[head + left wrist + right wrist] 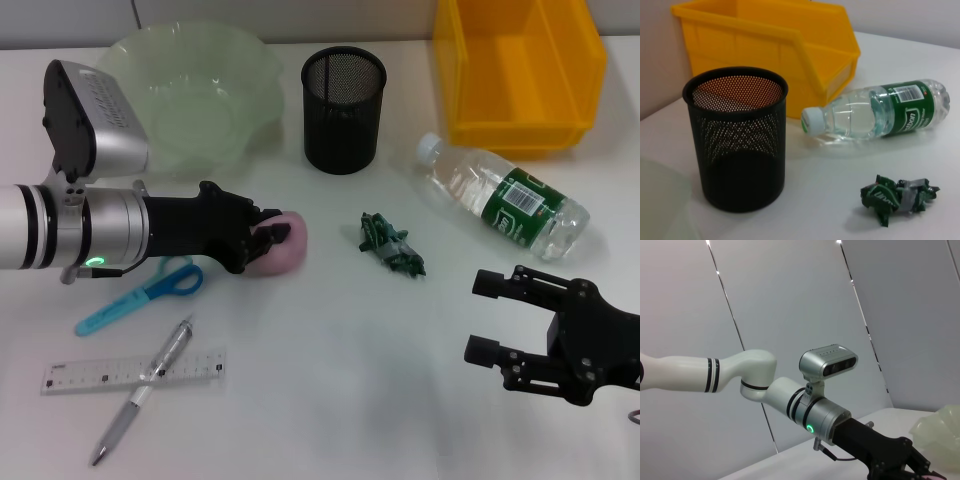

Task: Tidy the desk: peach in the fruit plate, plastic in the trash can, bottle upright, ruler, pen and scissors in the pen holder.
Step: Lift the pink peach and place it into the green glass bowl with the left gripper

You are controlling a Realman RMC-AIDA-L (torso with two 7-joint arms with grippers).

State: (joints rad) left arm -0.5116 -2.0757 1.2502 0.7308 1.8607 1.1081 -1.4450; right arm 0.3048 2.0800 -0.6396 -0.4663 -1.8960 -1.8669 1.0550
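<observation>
My left gripper (268, 240) is shut on the pink peach (290, 250), low over the table and in front of the pale green fruit plate (195, 95). A crumpled green plastic wrapper (392, 246) lies right of the peach and also shows in the left wrist view (897, 197). The water bottle (505, 198) lies on its side, as the left wrist view (880, 112) also shows. The black mesh pen holder (343, 110) stands behind. Blue scissors (140, 298), a pen (140, 392) and a clear ruler (132, 371) lie at the front left. My right gripper (485, 318) is open and empty at the front right.
A yellow bin (520, 70) stands at the back right, behind the bottle, and shows in the left wrist view (775, 50) beside the pen holder (735, 140). The right wrist view shows my left arm (810, 410) and the plate's rim (945, 425).
</observation>
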